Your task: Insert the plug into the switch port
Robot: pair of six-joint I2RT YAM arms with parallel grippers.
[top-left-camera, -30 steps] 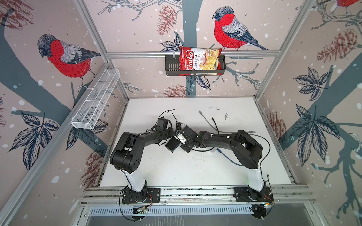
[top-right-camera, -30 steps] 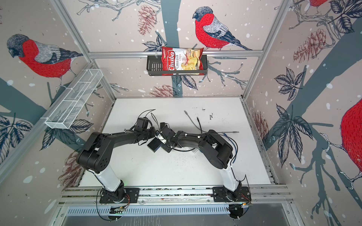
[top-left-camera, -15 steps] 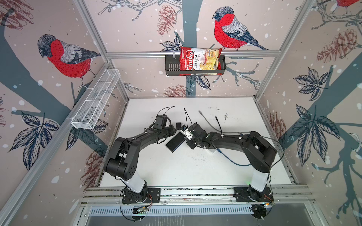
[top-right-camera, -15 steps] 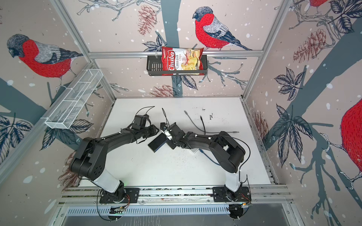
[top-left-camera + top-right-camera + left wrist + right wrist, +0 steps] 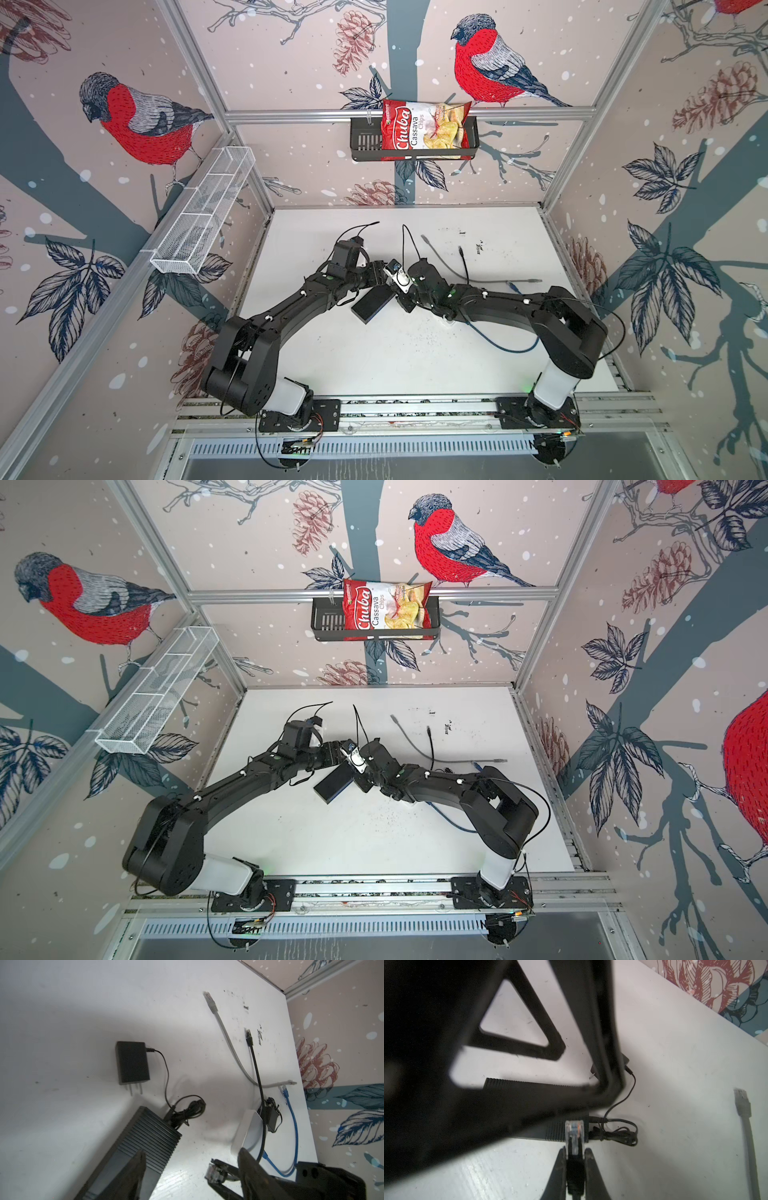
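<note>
Near the middle of both top views, the black network switch (image 5: 371, 304) lies flat on the white table (image 5: 395, 357). The right gripper (image 5: 575, 1152) is clamped on a black cable's clear RJ45 plug (image 5: 574, 1133), which is seen overlapping the switch's ribbed end in the right wrist view. The left gripper (image 5: 191, 1161) is spread wide and grasps nothing, with one finger over the switch.
</note>
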